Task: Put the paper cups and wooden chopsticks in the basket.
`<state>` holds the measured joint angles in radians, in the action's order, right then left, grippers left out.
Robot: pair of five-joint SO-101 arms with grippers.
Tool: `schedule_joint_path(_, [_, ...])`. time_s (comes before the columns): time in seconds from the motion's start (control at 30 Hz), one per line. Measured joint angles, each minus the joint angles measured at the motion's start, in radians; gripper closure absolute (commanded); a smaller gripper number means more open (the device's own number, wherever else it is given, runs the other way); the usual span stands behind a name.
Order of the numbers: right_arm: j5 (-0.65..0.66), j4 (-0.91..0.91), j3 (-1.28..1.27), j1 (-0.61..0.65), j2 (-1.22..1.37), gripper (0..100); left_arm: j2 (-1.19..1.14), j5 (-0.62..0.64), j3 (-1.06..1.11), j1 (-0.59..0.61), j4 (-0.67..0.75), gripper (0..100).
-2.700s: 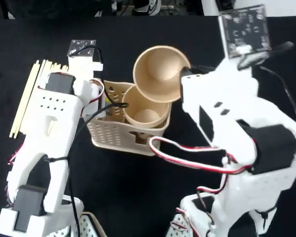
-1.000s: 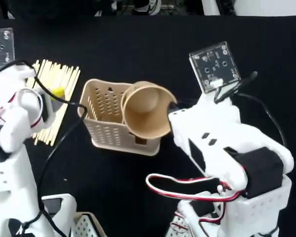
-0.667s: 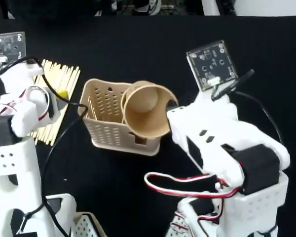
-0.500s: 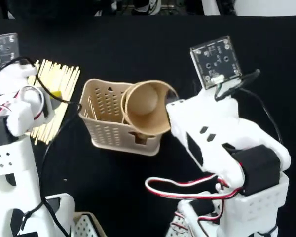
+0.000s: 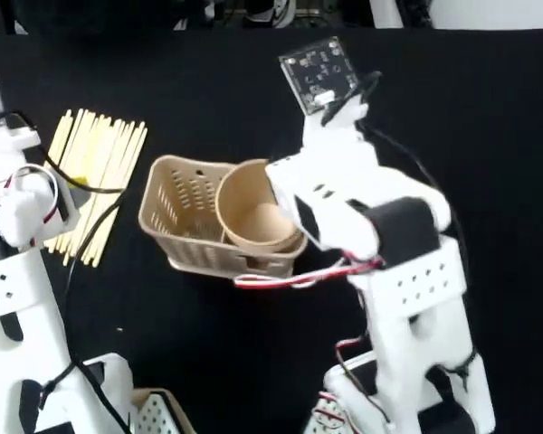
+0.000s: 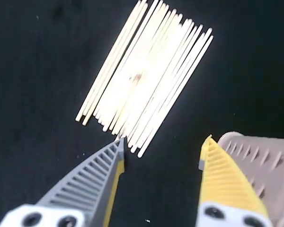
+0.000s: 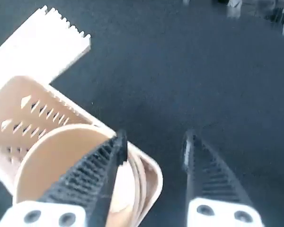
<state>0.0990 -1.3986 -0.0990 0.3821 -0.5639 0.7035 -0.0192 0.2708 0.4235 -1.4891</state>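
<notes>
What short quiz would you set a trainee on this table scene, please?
1. True or false: the chopsticks lie inside the basket.
2. Where are the paper cups? A: on the table beside the basket. B: stacked in the basket. C: on top of the chopsticks.
3. Fill in the gap: the left gripper, near the chopsticks, is ____ and holds nothing.

Key: 1 false, they lie on the table beside it; 2 B; 3 open.
</notes>
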Motion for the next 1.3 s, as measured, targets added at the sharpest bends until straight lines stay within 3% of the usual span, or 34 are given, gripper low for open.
schedule_joint_path(0.33, [0.049,-0.058,0.135,-0.023,-0.052,79.4,0.000,0.000,0.031,0.000,0.003,74])
schedule_joint_path(0.5, [0.049,-0.081,0.206,-0.084,-0.143,79.4,-0.035,-0.060,0.132,0.018,0.103,74])
schedule_joint_path(0.63, [0.068,-0.110,0.218,-0.203,-0.230,83.1,-0.152,-0.117,0.186,0.072,0.207,74])
schedule_joint_path(0.77, [0.210,-0.195,0.213,-0.373,-0.276,94.7,-0.334,-0.183,0.163,0.103,0.250,74])
schedule_joint_path(0.9, [0.321,-0.212,0.095,-0.571,-0.278,98.6,-0.574,-0.215,0.014,0.103,0.245,69])
schedule_joint_path(1.03, [0.331,-0.132,-0.144,-0.706,-0.299,98.6,-0.842,-0.304,-0.230,0.103,0.152,69])
schedule_joint_path(1.3, [0.330,0.336,-0.878,-0.770,-0.635,98.6,-1.361,-0.334,-0.832,0.091,-0.055,72])
